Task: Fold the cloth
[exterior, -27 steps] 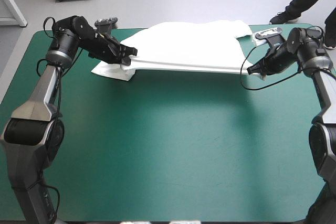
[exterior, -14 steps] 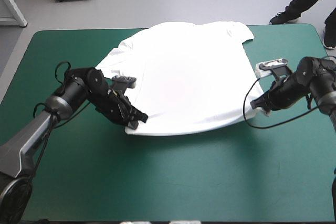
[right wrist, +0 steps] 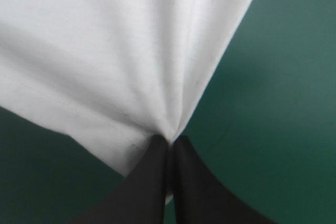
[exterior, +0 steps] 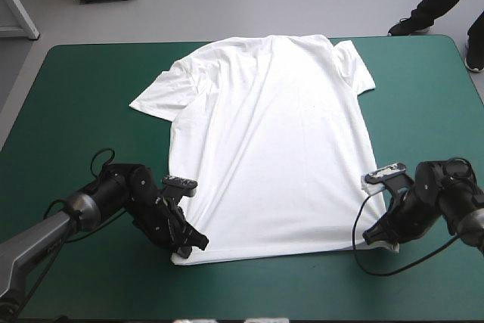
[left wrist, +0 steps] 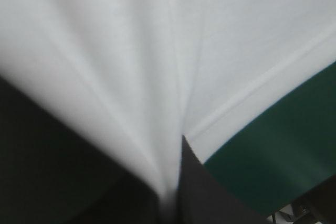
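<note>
The white T-shirt (exterior: 265, 141) lies spread flat on the teal-green table (exterior: 91, 126), collar end at the far edge, hem toward the near edge. My left gripper (exterior: 190, 243) is shut on the T-shirt at the near left hem corner. At the near right hem corner my right gripper (exterior: 376, 237) is also shut on the T-shirt. In the left wrist view the T-shirt (left wrist: 157, 61) bunches into folds between the black fingers (left wrist: 194, 187). The right wrist view shows the T-shirt (right wrist: 121, 51) gathered at the fingertips of the right gripper (right wrist: 169, 141).
Bare table cover lies to the left of the shirt, to its right, and in a narrow strip along the near edge (exterior: 287, 293). One sleeve (exterior: 155, 96) spreads out toward the far left.
Both grippers have pulled the hem from the far side toward the near edge, and the shirt now lies stretched flat and long instead of hanging lifted.
</note>
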